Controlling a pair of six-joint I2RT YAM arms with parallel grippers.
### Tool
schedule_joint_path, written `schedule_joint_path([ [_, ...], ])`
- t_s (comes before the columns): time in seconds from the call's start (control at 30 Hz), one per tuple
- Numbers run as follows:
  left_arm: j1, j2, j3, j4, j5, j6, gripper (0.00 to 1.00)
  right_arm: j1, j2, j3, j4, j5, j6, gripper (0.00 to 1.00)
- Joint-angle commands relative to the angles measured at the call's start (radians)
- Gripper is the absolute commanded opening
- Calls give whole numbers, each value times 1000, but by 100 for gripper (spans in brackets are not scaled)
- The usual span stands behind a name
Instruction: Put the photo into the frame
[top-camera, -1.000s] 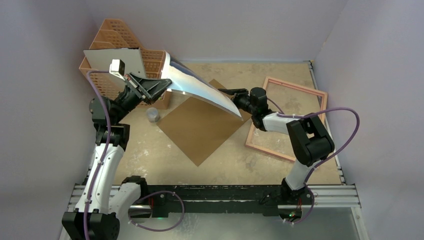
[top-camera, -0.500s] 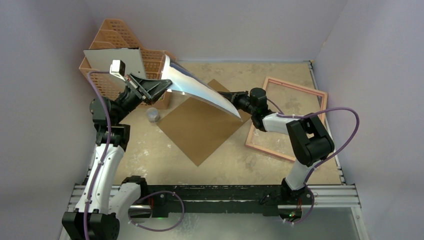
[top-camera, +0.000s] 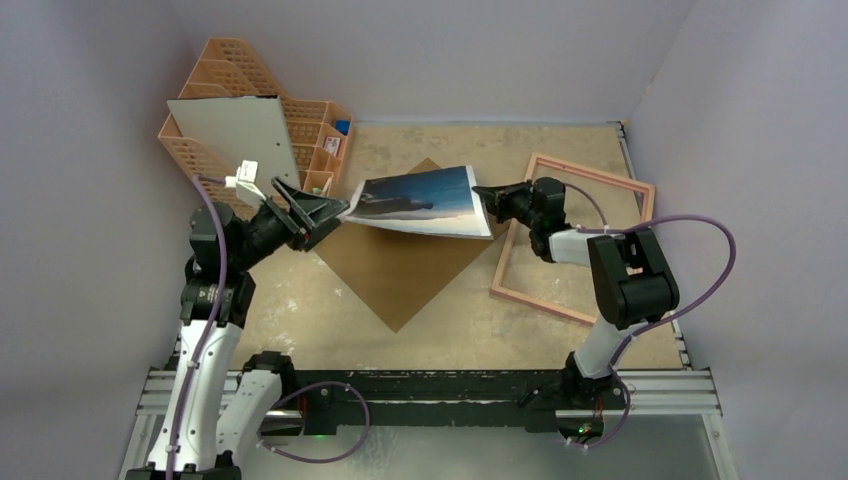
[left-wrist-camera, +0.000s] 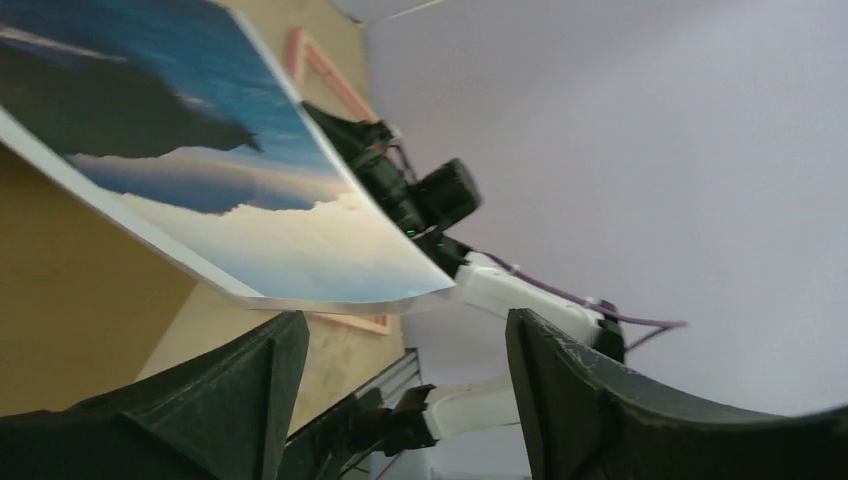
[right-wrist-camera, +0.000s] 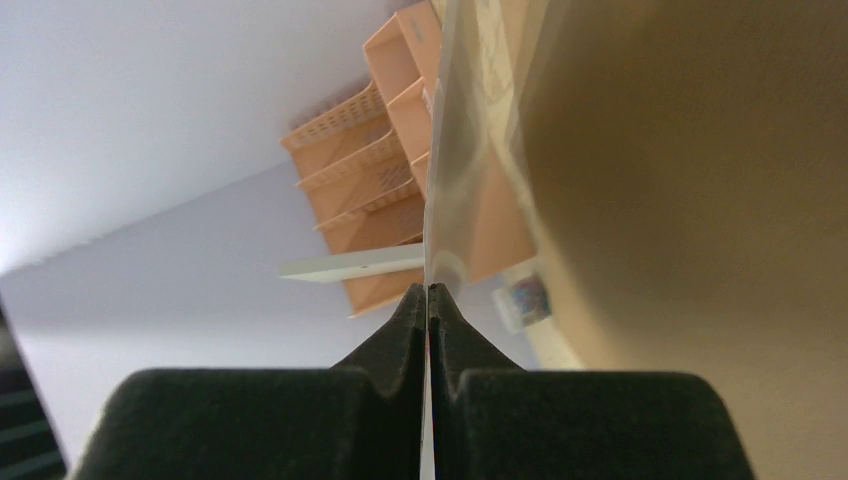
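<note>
The photo, blue sea and dark mountains, hangs picture side up and slightly sagging above the brown backing board. My right gripper is shut on its right edge; in the right wrist view the photo runs edge-on out of the closed fingertips of the right gripper. My left gripper stands open at the photo's left edge. In the left wrist view the photo lies just beyond the tips of the left gripper, not between them. The pink frame lies flat on the table at the right.
An orange mesh file rack stands at the back left with a pale grey sheet leaning on it. The brown board lies diagonally mid-table under the photo. Grey walls close in on three sides.
The photo went from curled and upright to nearly flat, picture side up. My left gripper opened, let go of it and dropped lower. My right gripper shut on its right edge.
</note>
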Motion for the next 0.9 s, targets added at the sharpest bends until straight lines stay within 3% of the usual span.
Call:
schedule_joint_path([
  [0.0, -2, -15, 14, -468, -193, 326, 80, -13, 25, 16, 73, -80, -268, 0],
  [0.1, -2, 11, 21, -600, -310, 441, 86, -13, 45, 20, 56, -76, -384, 0],
  [0.23, -2, 29, -10, -612, -359, 498, 87, -12, 40, 16, 42, -96, -526, 0],
  [0.43, -4, 75, -126, -378, -235, 455, 87, -12, 32, 51, -47, -127, -700, 2],
  [0.6, -17, 136, -270, -94, -202, 375, 86, -13, 38, 21, 53, -201, -683, 11],
  [0.7, -37, 167, -351, 37, -211, 338, 86, -13, 48, -48, 275, -256, -587, 20],
  [0.87, -51, 227, -430, 97, -266, 345, 85, -12, 103, -95, 502, -278, -452, 21],
])
